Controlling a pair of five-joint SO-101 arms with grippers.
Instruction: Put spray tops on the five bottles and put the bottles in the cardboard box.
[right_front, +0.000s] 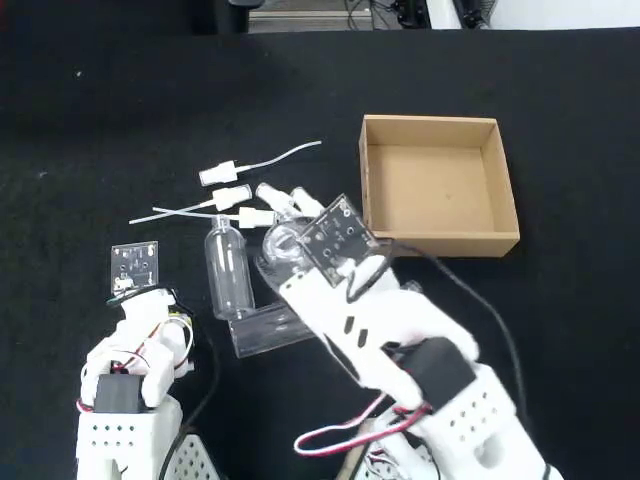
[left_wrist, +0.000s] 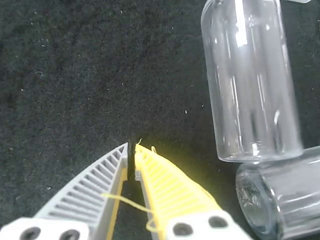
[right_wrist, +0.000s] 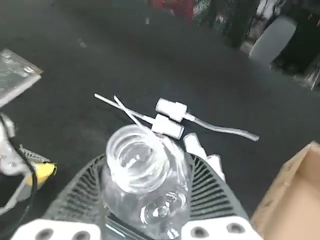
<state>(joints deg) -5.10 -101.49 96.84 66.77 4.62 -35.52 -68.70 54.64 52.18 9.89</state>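
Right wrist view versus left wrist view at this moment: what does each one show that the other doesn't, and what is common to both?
Right wrist view: the right gripper closed on an open-necked bottle, loose spray tops with tubes lying beyond it, and a corner of the cardboard box. Left wrist view: the left gripper, shut and empty, beside a lying bottle and the end of a second bottle. Shared: the black table and clear bottles without tops.

Robotics lab bench setup: black cloth-covered table (right_front: 100, 120), tangle of dark cables (right_front: 372, 14) behind its far edge.
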